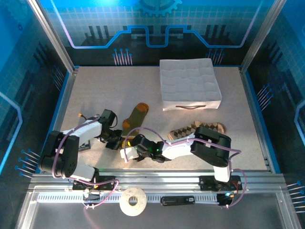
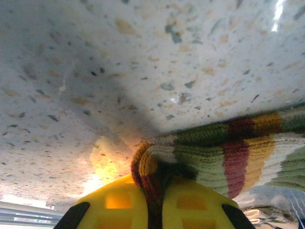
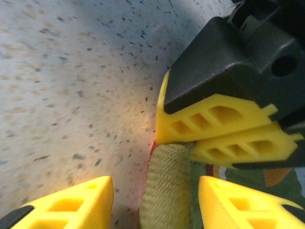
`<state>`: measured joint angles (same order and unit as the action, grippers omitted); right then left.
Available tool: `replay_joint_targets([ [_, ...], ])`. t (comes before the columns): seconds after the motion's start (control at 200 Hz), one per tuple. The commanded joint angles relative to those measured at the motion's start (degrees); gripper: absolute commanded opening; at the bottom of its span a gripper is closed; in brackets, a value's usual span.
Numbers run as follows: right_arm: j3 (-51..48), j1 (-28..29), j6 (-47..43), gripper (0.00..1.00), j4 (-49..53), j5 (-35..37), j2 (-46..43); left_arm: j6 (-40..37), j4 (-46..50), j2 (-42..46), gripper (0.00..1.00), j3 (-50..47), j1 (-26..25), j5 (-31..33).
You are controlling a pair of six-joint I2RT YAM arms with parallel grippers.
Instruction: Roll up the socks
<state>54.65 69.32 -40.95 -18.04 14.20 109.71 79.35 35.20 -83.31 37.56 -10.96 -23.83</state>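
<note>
The green sock (image 1: 136,116) lay on the counter (image 1: 109,90) between the arms, orange toe pointing away. The left tool (image 2: 152,202) was clenched on a bunched fold of its striped cuff. The right tool (image 3: 155,202) stood released, straddling the cuff's edge just beside the left one. The argyle sock (image 1: 190,130) lay apart, near the white box (image 1: 189,83). The roll looked barely begun; next, the right tool would need to grip the cuff and turn it toward the toe.
</note>
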Motion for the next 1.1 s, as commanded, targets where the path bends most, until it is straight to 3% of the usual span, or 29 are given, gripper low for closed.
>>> replay_joint_targets([
  [0.0,2.4,-0.7,1.9,0.42,-0.1,4.7,2.9,-2.4,2.9,-1.8,0.0,0.7,0.6,1.5],
  [0.16,2.7,-1.5,5.4,0.21,2.2,4.4,4.2,-4.1,4.1,-1.7,0.0,1.6,1.4,1.5],
  [0.295,4.0,-2.5,8.9,0.01,8.6,-1.2,3.3,-4.6,3.4,-0.9,0.0,1.8,2.3,1.0],
  [0.375,5.7,-3.8,12.8,0.0,13.1,-6.4,2.6,-3.9,2.4,0.9,0.25,2.1,2.5,1.2],
  [0.42,6.7,-4.8,15.5,0.0,15.6,-9.6,2.5,-3.1,1.8,2.3,0.35,2.1,2.5,1.3],
  [0.54,8.9,-6.9,20.9,0.0,21.0,-18.3,2.7,-1.7,2.5,6.2,0.53,2.7,2.6,3.1],
  [0.64,10.7,-8.9,25.7,0.0,24.5,-23.9,3.6,-1.1,3.7,9.9,0.62,2.7,2.6,4.9],
  [0.885,14.8,-13.6,34.6,0.0,29.6,-34.6,6.5,0.9,8.3,20.7,0.64,-2.1,2.6,10.0],
  [1.096,20.2,-17.4,41.4,0.0,34.4,-43.6,10.9,1.5,-3.0,27.1,0.53,-9.5,2.4,7.5],
])
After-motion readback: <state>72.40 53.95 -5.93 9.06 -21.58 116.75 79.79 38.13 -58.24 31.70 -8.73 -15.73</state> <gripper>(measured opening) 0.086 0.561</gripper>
